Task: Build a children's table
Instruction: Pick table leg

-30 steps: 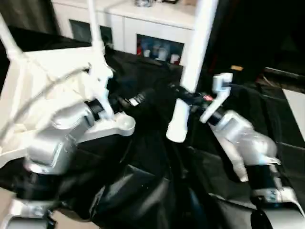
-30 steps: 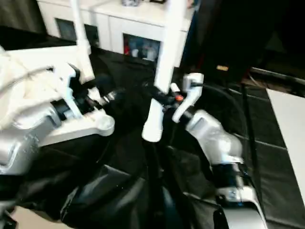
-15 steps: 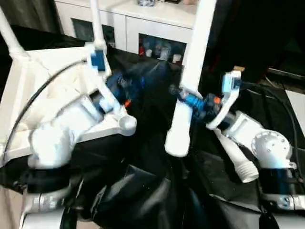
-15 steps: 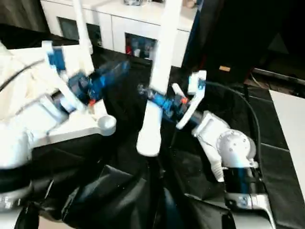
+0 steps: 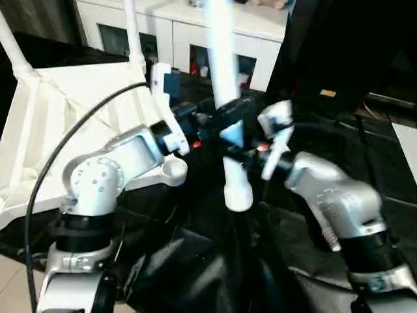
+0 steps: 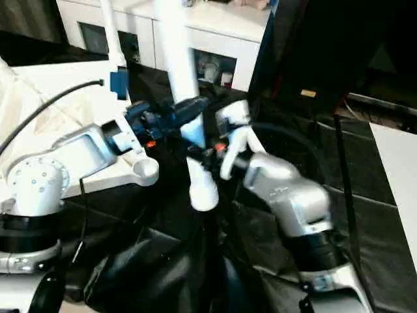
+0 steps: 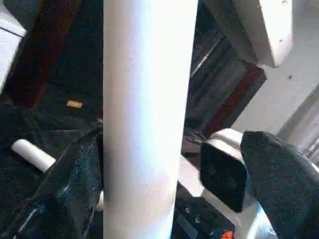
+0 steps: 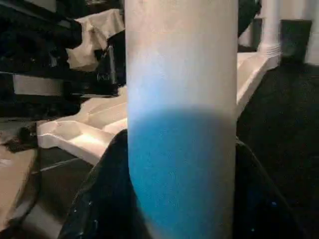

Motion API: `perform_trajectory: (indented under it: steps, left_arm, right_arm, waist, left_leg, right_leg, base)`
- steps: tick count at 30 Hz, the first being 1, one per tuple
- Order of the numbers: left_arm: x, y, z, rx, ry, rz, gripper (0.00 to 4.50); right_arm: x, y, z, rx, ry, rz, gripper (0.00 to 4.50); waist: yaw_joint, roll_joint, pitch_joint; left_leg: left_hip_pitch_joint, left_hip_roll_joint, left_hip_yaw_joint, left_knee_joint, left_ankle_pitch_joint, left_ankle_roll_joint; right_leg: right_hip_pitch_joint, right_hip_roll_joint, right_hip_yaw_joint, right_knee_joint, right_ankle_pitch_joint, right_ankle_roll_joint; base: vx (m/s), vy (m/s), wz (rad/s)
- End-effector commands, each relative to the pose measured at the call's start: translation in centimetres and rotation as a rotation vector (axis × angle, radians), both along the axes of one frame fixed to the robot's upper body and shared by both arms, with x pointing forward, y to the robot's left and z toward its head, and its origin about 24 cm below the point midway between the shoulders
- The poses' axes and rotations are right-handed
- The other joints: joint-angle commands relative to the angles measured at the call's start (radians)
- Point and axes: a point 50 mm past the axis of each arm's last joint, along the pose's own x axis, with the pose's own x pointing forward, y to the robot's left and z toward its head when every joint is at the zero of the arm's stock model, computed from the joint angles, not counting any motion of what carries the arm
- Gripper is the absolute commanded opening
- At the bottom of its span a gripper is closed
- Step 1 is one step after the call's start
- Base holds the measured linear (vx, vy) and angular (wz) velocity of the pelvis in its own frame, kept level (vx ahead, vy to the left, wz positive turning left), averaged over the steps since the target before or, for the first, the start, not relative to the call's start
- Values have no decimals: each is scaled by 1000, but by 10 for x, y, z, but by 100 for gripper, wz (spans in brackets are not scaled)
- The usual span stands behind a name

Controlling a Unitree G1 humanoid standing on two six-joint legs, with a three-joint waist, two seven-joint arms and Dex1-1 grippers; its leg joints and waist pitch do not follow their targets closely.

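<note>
The children's table's white tabletop (image 5: 65, 104) lies ribbed side up at the left. Two legs (image 5: 133, 32) stand in its far corners, and the near corner socket (image 5: 174, 171) is empty. My right gripper (image 5: 244, 151) is shut on a third white leg (image 5: 236, 182) and holds it nearly upright over the black cloth, just right of that socket. My left gripper (image 5: 225, 114) reaches across to the same leg higher up. It is open, and its black fingers (image 7: 70, 189) straddle the leg with a gap on one side. Another white leg (image 7: 32, 155) lies on the cloth.
A white cabinet (image 5: 182, 26) with dark glass doors stands at the back. Crumpled black cloth (image 5: 195, 261) covers the floor under both arms. A black cable (image 5: 45, 176) loops over my left forearm. A pale floor panel (image 6: 397, 169) shows at far right.
My left gripper has swung right, from over the tabletop to around the held leg, and has opened wider. The leg's top has tipped leftward and its lower end stays by the empty socket.
</note>
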Motion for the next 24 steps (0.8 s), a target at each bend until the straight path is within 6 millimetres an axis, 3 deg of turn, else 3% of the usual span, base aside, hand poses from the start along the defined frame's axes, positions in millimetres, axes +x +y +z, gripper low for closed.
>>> perform_trajectory:
  steps: [1,7,11,18,23,24]
  left_arm:
    - [2,-7,0,41,-14,10,450]
    - [11,-2,-5,30,40,138,450]
    - [23,6,-9,36,66,269,412]
    - [29,11,-7,39,33,351,357]
    - [30,10,-6,54,16,370,326]
    - [30,10,-6,55,16,371,301]
  right_arm:
    - [1,2,10,-14,-72,-24,178]
    - [5,9,13,-63,-183,-95,178]
    - [5,13,15,-41,-197,-109,178]
    - [4,16,13,-68,-231,-115,178]
    - [5,18,12,-76,-244,-126,178]
    - [5,18,12,-76,-243,-127,178]
  waist:
    - [-1,21,-72]
    - [-4,18,-69]
    - [-5,19,-70]
    - [-5,20,-73]
    - [-6,21,-71]
    - [-6,21,-70]
  left_leg:
    - [2,58,-26,-86,-105,-38]
    - [-1,57,-25,-87,-124,-40]
    - [2,57,-27,-87,-129,-31]
    - [1,58,-27,-87,-104,-30]
    - [2,59,-26,-87,-121,-27]
    - [2,59,-26,-88,-125,-27]
  right_leg:
    - [64,-87,61,-78,-254,-115]
    - [64,-87,62,-80,-273,-109]
    - [63,-87,62,-83,-288,-92]
    - [65,-87,63,-73,-200,-122]
    - [65,-89,64,-76,-221,-129]
    - [64,-88,64,-77,-227,-127]
  base:
    - [0,0,0]
    - [0,0,0]
    - [0,0,0]
    - [0,0,0]
    - [0,0,0]
    - [0,0,0]
